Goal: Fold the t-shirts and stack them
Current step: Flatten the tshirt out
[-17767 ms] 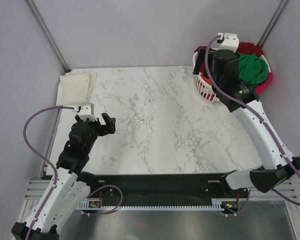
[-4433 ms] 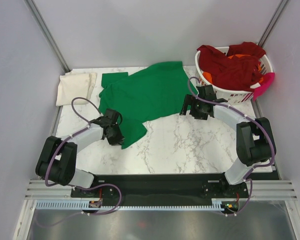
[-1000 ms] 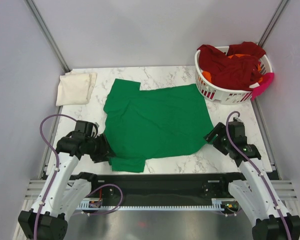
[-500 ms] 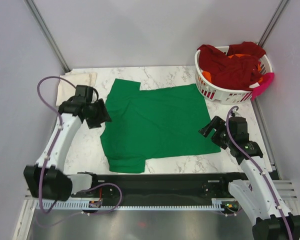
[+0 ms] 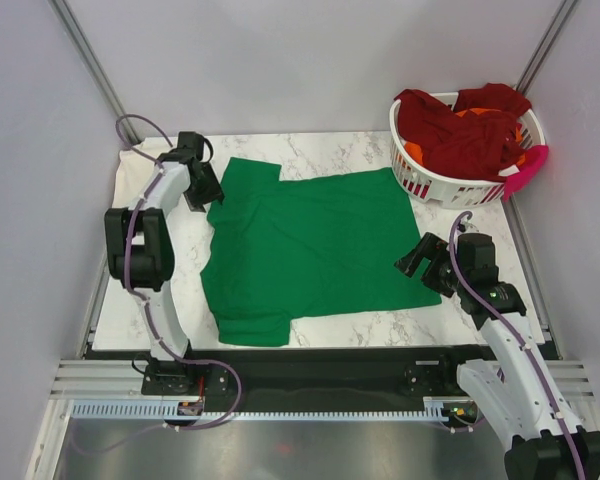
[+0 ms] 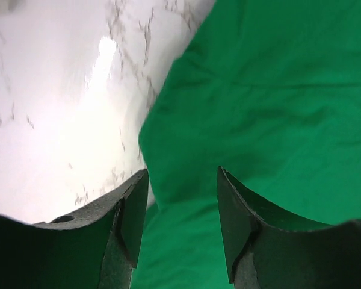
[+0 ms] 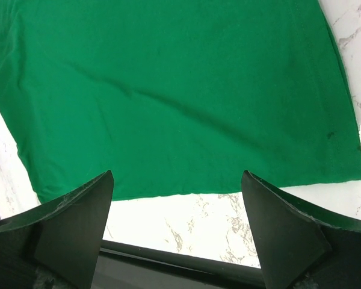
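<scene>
A bright green t-shirt point(image 5: 310, 245) lies spread flat on the marble table, with sleeves at the far left and near left. My left gripper point(image 5: 206, 190) hovers at its far-left sleeve. In the left wrist view this gripper point(image 6: 182, 173) is open, with a folded edge of green cloth point(image 6: 277, 90) under the gap and nothing pinched. My right gripper point(image 5: 417, 262) is at the shirt's near-right corner. It is wide open point(image 7: 177, 176) above the hem point(image 7: 168, 90) and bare marble. A folded cream t-shirt point(image 5: 135, 185) lies at the far left, partly behind the left arm.
A white slatted laundry basket point(image 5: 420, 182) stands at the far right corner, holding dark red shirts point(image 5: 460, 135) and some orange cloth point(image 5: 414, 154). A pink piece point(image 5: 525, 172) hangs off its right side. The black rail of the arm bases point(image 5: 310, 365) runs along the near edge.
My left arm has swung from the shirt's near-left corner up to its far-left sleeve. The right gripper has let go of the near-right corner and opened wider. The shirt lies flat.
</scene>
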Tool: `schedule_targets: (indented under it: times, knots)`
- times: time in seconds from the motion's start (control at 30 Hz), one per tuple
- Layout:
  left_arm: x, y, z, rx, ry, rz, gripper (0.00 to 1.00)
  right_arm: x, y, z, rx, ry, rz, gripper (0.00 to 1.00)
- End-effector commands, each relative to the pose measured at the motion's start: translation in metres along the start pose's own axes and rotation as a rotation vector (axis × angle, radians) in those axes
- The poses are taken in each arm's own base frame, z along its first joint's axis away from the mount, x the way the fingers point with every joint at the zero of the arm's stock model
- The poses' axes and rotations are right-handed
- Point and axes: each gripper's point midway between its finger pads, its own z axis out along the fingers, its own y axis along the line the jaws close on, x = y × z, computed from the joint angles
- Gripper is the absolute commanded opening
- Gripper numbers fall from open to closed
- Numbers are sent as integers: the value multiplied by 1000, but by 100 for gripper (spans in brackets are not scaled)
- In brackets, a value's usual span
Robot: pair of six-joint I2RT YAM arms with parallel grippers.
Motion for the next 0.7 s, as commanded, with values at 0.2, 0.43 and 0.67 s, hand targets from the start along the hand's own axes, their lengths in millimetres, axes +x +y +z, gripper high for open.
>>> schedule_targets:
  times: [0.2, 0.43, 0.67]
  knots:
    - [-37, -6, 60, -23, -37, 69, 66, -8, 4, 4, -12, -5, -70, 95]
    - [-28, -7, 94, -30, 14, 82, 6, -7, -5, 15, 21, 8, -79, 96]
    - [-96, -13, 70, -37, -145, 128, 2, -4, -14, 31, 47, 37, -89, 96]
